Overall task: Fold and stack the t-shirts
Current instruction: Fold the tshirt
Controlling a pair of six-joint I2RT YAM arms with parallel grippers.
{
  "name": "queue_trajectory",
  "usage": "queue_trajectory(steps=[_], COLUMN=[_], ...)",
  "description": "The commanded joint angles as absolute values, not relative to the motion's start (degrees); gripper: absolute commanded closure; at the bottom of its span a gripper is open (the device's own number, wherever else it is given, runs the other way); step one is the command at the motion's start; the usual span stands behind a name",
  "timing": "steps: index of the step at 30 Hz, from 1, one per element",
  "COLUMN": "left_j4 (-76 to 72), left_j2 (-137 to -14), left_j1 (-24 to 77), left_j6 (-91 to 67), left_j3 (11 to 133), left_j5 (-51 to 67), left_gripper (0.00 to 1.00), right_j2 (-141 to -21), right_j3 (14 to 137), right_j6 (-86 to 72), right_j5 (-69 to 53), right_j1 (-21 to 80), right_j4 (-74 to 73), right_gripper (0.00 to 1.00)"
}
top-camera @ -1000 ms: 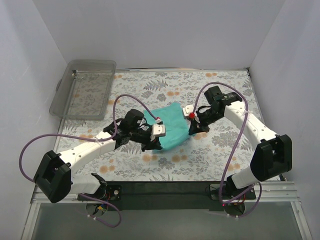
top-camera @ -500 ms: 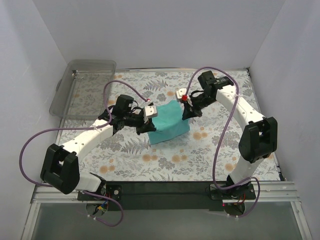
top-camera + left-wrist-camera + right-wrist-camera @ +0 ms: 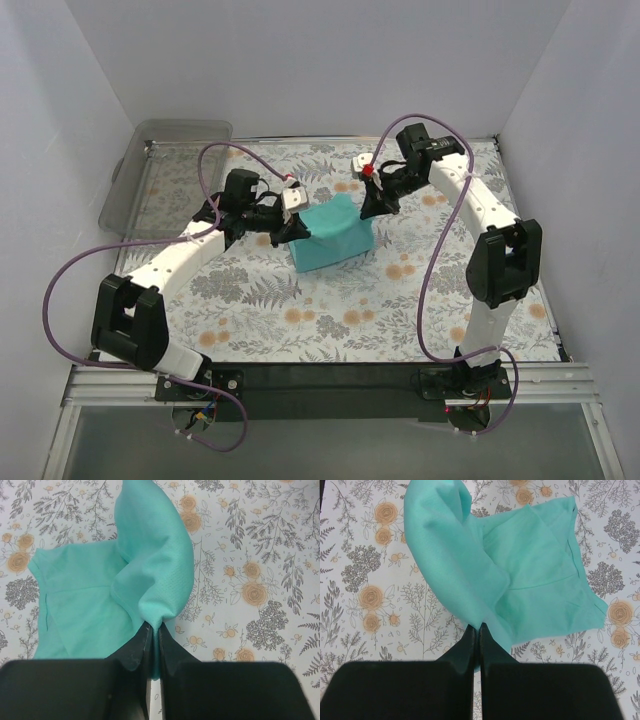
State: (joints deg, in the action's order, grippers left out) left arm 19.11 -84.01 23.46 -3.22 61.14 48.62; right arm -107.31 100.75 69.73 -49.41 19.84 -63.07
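Note:
A teal t-shirt (image 3: 333, 233) hangs between my two grippers above the flowered table, its lower part resting on the cloth. My left gripper (image 3: 292, 222) is shut on the shirt's left edge; in the left wrist view the fabric (image 3: 150, 575) is pinched between the black fingers (image 3: 134, 655). My right gripper (image 3: 368, 205) is shut on the shirt's right edge; in the right wrist view the fabric (image 3: 520, 580) rises from the closed fingers (image 3: 465, 650). No other shirt shows.
A clear plastic bin (image 3: 168, 178) stands at the back left, partly over the table's edge. White walls enclose the flowered tablecloth (image 3: 420, 300). Purple cables loop off both arms.
Both grippers have carried the shirt's near edge away from the arm bases toward the back of the table, folding it over. The shirt's bulk has shifted back with them.

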Motion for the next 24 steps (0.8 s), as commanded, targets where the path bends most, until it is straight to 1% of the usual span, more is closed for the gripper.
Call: queue_trajectory(steps=[1,12,24], left_j4=[17.9,16.3,13.6], left_j2=[-83.9,-87.3,-90.7], left_j1=[22.9,19.8,16.2], left_j6=[-1.9,-1.8,-3.2], left_j3=[64.1,64.9,64.4], left_j5=[50.8,51.5,53.3], left_gripper=[1.0,1.0,1.0], right_j2=[-107.9,-115.5,-122.5], right_j3=[104.8,114.9,122.4], right_j6=[68.3,66.6,65.5], right_j5=[-52.6,-52.3,-53.4], right_j1=[19.7,19.6,19.6], right_j4=[-63.6,-63.8,-63.6], right_gripper=[0.99,0.99,0.99])
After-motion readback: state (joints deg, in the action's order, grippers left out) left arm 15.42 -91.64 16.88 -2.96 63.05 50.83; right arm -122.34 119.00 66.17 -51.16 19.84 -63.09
